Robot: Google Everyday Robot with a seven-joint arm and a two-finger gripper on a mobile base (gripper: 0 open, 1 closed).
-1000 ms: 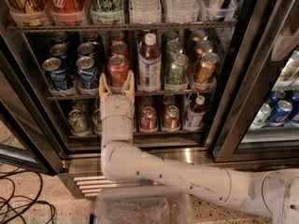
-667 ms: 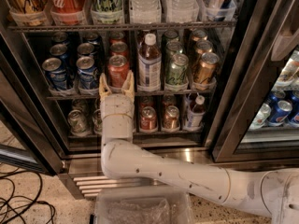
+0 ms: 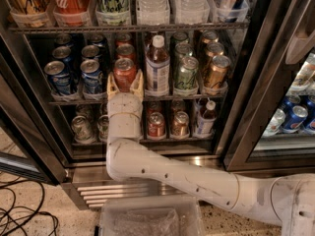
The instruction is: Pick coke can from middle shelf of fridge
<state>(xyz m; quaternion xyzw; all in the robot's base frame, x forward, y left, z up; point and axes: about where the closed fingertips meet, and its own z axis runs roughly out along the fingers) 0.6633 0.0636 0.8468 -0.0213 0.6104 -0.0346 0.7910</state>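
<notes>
The coke can (image 3: 124, 73) is red with a silver top and stands at the front of the middle shelf (image 3: 64, 101) of the fridge (image 3: 246, 102), between blue cans (image 3: 92, 76) and a clear bottle (image 3: 157, 67). More red cans stand in a row behind it. My gripper (image 3: 125, 86) is at the shelf's front edge, right at the coke can. Its two tan fingers (image 3: 112, 85) stand apart, one on each side of the can's lower part. The white arm runs from the lower right up to the shelf.
Green cans (image 3: 185, 73) and gold cans (image 3: 215, 73) fill the shelf's right side. Tall cans and water bottles stand on the rack above, silver cans (image 3: 81, 128) on the rack below. The open glass door frame (image 3: 268, 73) stands at left. A clear bin (image 3: 150, 220) and cables (image 3: 19, 215) lie on the floor.
</notes>
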